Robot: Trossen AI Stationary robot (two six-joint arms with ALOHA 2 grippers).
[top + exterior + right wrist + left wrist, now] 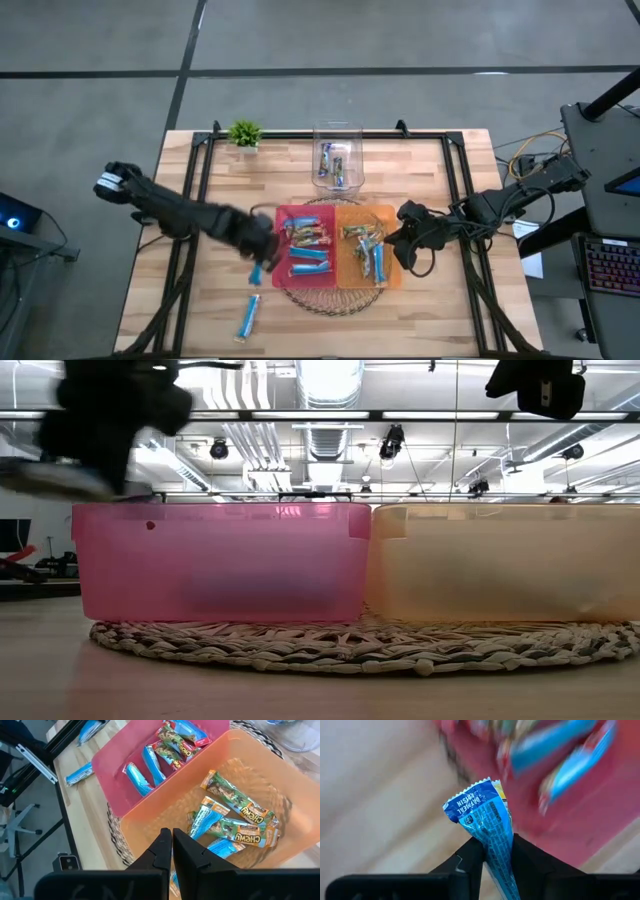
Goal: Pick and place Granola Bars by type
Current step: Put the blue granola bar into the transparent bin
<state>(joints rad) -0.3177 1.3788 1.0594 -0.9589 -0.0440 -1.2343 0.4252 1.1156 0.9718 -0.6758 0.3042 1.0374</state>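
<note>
On the wooden table [420,200], viewed from above, a round woven mat [330,296] carries two bins side by side and touching — a pink bin [282,215] toward the left arm and an orange bin [392,280] toward the right arm. Left gripper [262,258]: positioned at the outer edge of the pink bin, its fingers [470,857] pinched on a light blue bar [490,827] that lies roughly level between them, crimped end sticking out sideways; the wrapper reads "oatmeal raisin". Right gripper [171,840]: poised above the orange bin at its outer side, fingers pressed together with nothing between them. Pink bin contents: several light blue bars [150,765] lying roughly parallel, plus a few brown-and-red ones [172,747] in the middle. Orange bin contents: green-and-tan bars marked "Chewy" [240,807], mixed with a few pale blue-and-orange ones [205,820]. Loose on the table beside the mat — one more light blue bar [248,317], near the front edge. Behind the bins, a clear container [337,160] holds a few bars; their type cannot be told. A small green plant [244,134] stands at the far left corner.
</note>
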